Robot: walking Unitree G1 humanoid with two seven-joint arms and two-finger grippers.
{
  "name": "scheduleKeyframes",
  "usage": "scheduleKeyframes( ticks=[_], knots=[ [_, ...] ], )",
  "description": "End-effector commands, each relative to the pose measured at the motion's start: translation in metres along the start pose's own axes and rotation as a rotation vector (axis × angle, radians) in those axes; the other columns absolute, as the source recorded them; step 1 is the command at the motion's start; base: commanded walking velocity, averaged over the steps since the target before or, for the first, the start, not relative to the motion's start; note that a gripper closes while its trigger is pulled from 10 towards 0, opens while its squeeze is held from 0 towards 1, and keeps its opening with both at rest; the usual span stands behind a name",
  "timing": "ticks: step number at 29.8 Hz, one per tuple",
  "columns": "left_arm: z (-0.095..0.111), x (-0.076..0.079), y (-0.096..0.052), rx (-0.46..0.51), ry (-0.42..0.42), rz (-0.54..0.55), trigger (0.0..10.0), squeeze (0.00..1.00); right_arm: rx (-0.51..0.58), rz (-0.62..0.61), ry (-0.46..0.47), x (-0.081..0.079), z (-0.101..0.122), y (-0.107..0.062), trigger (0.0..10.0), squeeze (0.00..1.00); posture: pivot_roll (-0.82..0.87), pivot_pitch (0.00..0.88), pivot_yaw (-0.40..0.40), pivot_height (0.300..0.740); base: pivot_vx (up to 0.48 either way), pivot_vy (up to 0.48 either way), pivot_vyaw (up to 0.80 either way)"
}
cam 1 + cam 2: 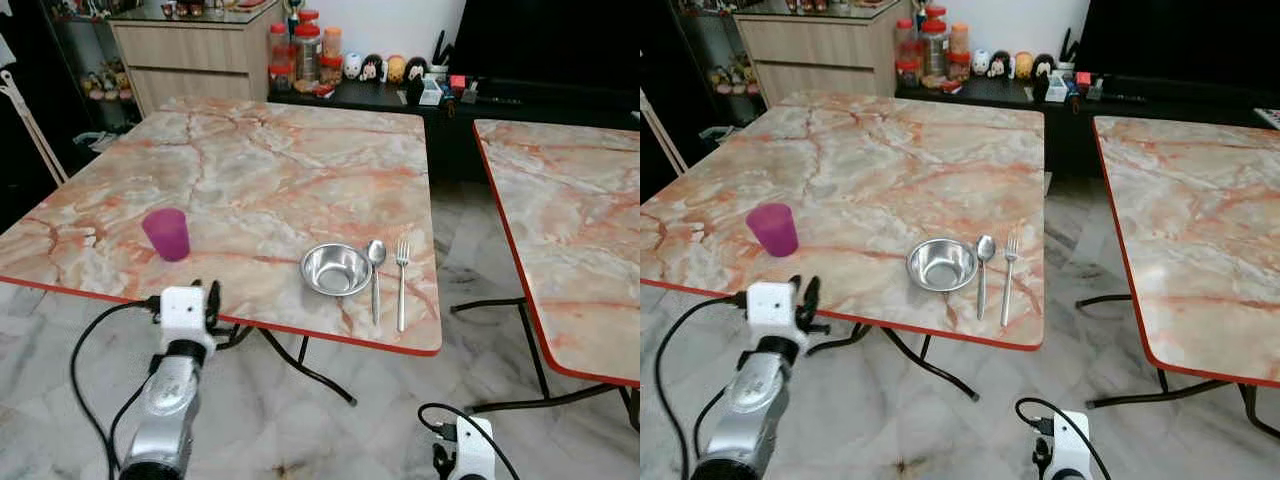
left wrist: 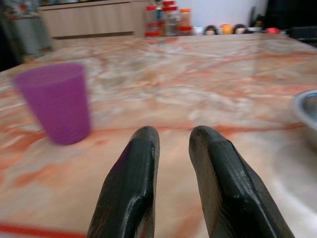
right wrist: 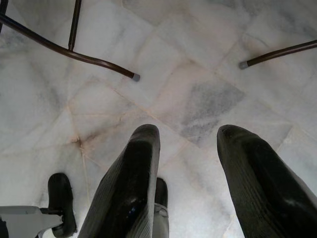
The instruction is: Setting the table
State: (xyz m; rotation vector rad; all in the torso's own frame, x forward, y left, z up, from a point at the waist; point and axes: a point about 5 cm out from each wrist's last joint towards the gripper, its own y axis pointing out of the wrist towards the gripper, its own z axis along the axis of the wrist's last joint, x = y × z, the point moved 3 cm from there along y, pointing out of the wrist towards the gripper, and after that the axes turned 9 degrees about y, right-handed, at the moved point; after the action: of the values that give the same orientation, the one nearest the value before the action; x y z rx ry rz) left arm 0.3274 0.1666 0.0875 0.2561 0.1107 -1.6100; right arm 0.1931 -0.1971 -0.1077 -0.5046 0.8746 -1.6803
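Observation:
A purple cup stands upright near the front left of the marble table. To its right, near the front edge, sit a steel bowl, a spoon and a fork, side by side. My left gripper is raised at the table's front edge, a little in front and to the right of the cup. In the left wrist view its fingers stand slightly open with nothing between them, and the cup is just ahead. My right gripper hangs open over the floor.
A second marble table stands to the right, across a gap of marble floor. Black table legs cross under the near table. At the back, a wooden drawer unit and a low dark shelf with jars.

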Motion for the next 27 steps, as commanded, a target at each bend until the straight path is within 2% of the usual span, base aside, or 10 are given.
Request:
scheduleKeyframes(
  ticks=[1, 3, 4, 5, 14, 18, 19, 20, 24, 27],
  knots=[
    [0.007, 0.012, 0.009, 0.003, 0.009, -0.056, 10.0, 0.00, 0.006, -0.012, 0.019, 0.001, 0.000, 0.000, 10.0, 0.00, 0.03, 0.000, 0.002, 0.740, 0.000, 0.000, 0.00],
    [0.009, 0.015, 0.011, 0.002, 0.013, -0.068, 10.0, 0.00, 0.006, -0.012, 0.020, 0.001, 0.000, 0.000, 10.0, 0.00, 0.03, 0.000, 0.002, 0.740, 0.000, 0.000, 0.00],
    [0.013, 0.020, 0.016, 0.012, -0.001, -0.089, 10.0, 0.54, 0.006, -0.013, 0.021, 0.001, 0.000, 0.000, 10.0, 0.00, 0.03, 0.000, 0.003, 0.740, 0.000, 0.000, 0.00],
    [0.015, 0.025, 0.020, 0.005, -0.016, -0.104, 10.0, 1.00, 0.006, -0.014, 0.022, 0.001, 0.000, 0.000, 10.0, 0.00, 0.03, 0.000, 0.004, 0.740, 0.000, 0.000, 0.00],
    [0.037, 0.056, 0.043, 0.011, -0.050, -0.232, 10.0, 1.00, 0.011, -0.014, 0.029, 0.000, 0.002, 0.001, 10.0, 0.00, 0.03, 0.000, 0.004, 0.740, 0.000, 0.000, 0.00],
    [0.042, 0.069, 0.059, -0.049, -0.076, -0.272, 10.0, 1.00, 0.014, -0.019, 0.033, 0.000, 0.003, 0.001, 10.0, 0.00, 0.02, 0.000, 0.009, 0.740, 0.000, 0.000, 0.00],
    [0.043, 0.073, 0.061, -0.051, -0.080, -0.289, 10.0, 0.20, 0.013, -0.020, 0.033, 0.000, 0.003, 0.001, 10.0, 0.00, 0.02, 0.000, 0.010, 0.740, 0.000, 0.000, 0.00],
    [0.045, 0.076, 0.063, -0.055, -0.082, -0.302, 10.0, 0.00, 0.013, -0.020, 0.033, 0.000, 0.002, 0.001, 10.0, 0.00, 0.01, 0.000, 0.012, 0.740, 0.000, 0.000, 0.00],
    [0.049, 0.080, 0.070, -0.077, -0.098, -0.321, 10.0, 0.00, 0.012, -0.023, 0.036, 0.001, 0.001, 0.000, 10.0, 0.00, 0.00, 0.000, 0.015, 0.740, 0.000, 0.000, 0.00],
    [0.042, 0.084, 0.073, -0.154, -0.061, -0.346, 10.0, 0.00, 0.012, -0.025, 0.038, 0.001, 0.001, 0.000, 10.0, 0.00, 0.00, 0.000, 0.018, 0.740, 0.000, 0.000, 0.00]
  ],
)
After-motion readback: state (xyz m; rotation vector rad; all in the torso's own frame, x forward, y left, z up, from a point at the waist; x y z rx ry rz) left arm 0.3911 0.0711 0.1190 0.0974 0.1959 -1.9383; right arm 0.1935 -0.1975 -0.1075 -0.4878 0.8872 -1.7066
